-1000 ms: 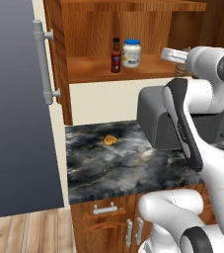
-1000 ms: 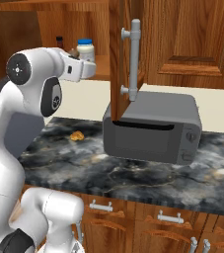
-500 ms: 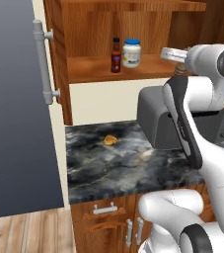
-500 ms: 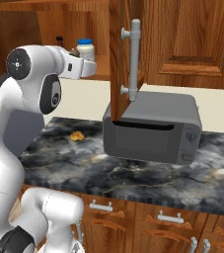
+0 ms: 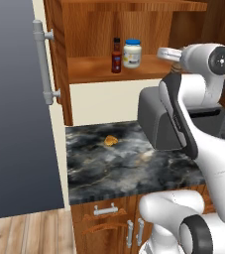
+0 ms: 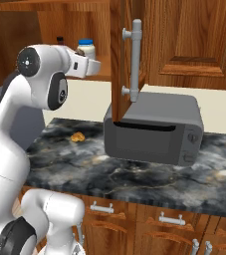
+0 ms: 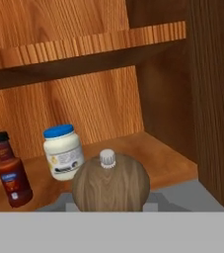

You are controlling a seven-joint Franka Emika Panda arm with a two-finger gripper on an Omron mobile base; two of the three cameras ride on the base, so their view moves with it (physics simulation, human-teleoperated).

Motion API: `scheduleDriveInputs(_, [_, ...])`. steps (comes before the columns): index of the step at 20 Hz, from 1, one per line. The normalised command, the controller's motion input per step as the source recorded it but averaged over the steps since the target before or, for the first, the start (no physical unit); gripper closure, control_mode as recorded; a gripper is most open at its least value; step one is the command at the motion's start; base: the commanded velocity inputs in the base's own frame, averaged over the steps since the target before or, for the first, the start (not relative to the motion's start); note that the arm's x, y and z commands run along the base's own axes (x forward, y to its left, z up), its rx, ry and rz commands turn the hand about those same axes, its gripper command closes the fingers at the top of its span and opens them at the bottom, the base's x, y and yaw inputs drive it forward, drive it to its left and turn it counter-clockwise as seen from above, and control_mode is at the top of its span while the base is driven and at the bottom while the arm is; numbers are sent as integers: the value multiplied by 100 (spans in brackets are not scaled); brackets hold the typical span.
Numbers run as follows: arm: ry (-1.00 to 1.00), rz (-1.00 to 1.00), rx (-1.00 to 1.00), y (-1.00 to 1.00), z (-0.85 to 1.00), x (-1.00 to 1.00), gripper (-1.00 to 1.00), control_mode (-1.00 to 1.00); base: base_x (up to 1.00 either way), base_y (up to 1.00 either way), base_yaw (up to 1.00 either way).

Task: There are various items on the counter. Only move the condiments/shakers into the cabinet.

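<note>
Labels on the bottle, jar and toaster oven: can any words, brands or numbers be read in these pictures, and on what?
No text can be read anywhere.
Red sauce bottle: a blue label patch, too blurred to read.
Blue-lidded white jar: a pale label with faint dark and yellowish marks, not legible.
Brown shaker: plain wood grain and a white knob, no lettering.
Toaster oven: round knobs at the right of its front, no readable markings.

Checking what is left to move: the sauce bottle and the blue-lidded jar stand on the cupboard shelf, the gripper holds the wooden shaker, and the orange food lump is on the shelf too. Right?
Not quite. The orange food lump lies on the counter, not on the shelf, as the left base view shows. The rest holds: sauce bottle and jar stand on the shelf, and the gripper holds the wooden shaker.
</note>
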Motion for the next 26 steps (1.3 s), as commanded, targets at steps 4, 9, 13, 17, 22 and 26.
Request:
scheduleDriveInputs(4, [0, 0, 0, 0, -6, 31, 100, -100, 0, 0, 0])
scheduleDriveInputs(9, [0, 0, 0, -2, -14, 27, 100, -100, 0, 0, 0])
scheduleDriveInputs(13, [0, 0, 0, -9, -1, 37, 100, -100, 0, 0, 0])
scheduleDriveInputs(17, [0, 0, 0, -15, 0, 34, 100, -100, 0, 0, 0])
scheduleDriveInputs(22, [0, 0, -1, -6, -17, 32, 100, -100, 0, 0, 0])
scheduleDriveInputs(26, [0, 0, -7, 0, -21, 31, 100, -100, 0, 0, 0])
